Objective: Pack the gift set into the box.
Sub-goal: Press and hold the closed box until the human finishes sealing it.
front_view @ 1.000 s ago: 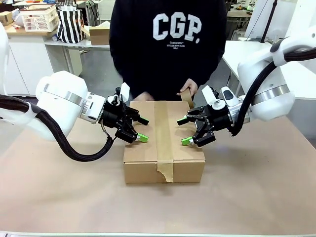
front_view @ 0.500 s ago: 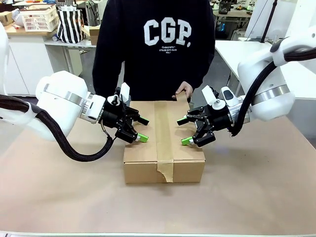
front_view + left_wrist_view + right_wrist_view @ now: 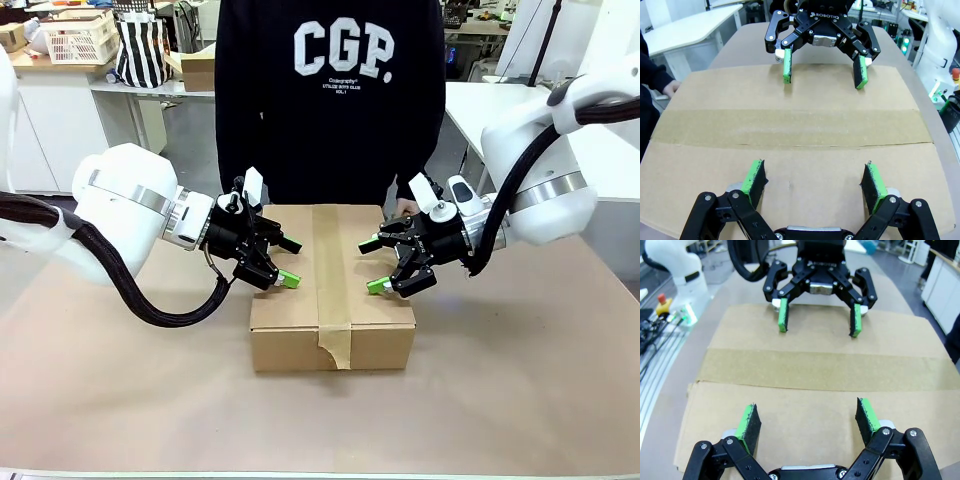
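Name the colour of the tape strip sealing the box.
Brown tape, slightly darker than the box; left wrist view.

Showing plain brown corrugated cardboard on the box (image 3: 290, 312), with a slightly darker tan strip of tape (image 3: 332, 272) running across the top and over the front edge. Showing black bodies and bright green pads on the left gripper (image 3: 284, 262) and the right gripper (image 3: 373, 264), on white arms. Lying beige-brown, the counter (image 3: 520, 380). Wearing a black sweatshirt (image 3: 330, 100) with white block lettering, the person at the far side.
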`<state>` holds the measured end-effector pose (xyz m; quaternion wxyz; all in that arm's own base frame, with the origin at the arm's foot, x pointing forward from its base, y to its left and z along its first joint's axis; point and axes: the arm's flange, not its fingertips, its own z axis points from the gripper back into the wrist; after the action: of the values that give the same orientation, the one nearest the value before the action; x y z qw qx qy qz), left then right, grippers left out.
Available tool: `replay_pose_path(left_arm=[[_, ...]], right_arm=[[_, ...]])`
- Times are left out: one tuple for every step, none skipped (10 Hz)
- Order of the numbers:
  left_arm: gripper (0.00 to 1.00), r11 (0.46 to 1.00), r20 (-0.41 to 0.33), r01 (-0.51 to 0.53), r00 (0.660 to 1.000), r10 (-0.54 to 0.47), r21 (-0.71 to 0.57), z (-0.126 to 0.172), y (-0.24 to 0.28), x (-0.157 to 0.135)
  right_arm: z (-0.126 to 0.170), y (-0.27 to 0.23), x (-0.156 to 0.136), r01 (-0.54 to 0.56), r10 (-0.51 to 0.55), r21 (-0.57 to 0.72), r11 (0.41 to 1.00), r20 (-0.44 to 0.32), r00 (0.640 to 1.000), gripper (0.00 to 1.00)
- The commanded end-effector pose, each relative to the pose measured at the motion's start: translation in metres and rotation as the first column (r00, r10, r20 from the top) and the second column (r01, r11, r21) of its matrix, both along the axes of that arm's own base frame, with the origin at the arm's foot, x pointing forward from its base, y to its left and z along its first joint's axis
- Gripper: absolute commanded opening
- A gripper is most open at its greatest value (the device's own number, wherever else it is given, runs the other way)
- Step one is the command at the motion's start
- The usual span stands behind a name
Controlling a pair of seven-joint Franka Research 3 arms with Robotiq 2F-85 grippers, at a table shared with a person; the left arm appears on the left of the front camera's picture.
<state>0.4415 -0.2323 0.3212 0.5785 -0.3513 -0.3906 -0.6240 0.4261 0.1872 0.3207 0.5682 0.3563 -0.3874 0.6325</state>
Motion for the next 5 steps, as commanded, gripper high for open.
replay_pose_path(left_arm=[[1.0,1.0,-0.009,0.0,1.0,0.0,0.001,-0.003,0.001,-0.002],[1.0,1.0,-0.009,0.0,1.0,0.0,0.001,-0.003,0.001,-0.002],[1.0,1.0,0.0,0.0,1.0,0.0,0.0,0.0,0.0,0.0],[1.0,0.998,-0.143,0.03,0.989,-0.038,-0.057,0.024,0.007,-0.003],[1.0,0.996,-0.292,0.042,0.954,-0.062,-0.073,0.065,0.027,-0.009]], right_arm=[[-0.003,0.0,-0.001,0.003,-0.003,-0.01,1.0,0.0,1.0,1.0],[-0.003,0.0,-0.001,0.003,-0.003,-0.01,1.0,0.0,1.0,1.0],[0.0,0.0,0.0,0.0,0.0,0.0,1.0,0.0,1.0,1.0],[0.018,0.0,-0.002,0.078,-0.064,0.071,0.994,-0.181,0.981,1.0],[0.056,-0.006,-0.012,0.221,-0.195,0.037,0.975,-0.346,0.918,1.0]])
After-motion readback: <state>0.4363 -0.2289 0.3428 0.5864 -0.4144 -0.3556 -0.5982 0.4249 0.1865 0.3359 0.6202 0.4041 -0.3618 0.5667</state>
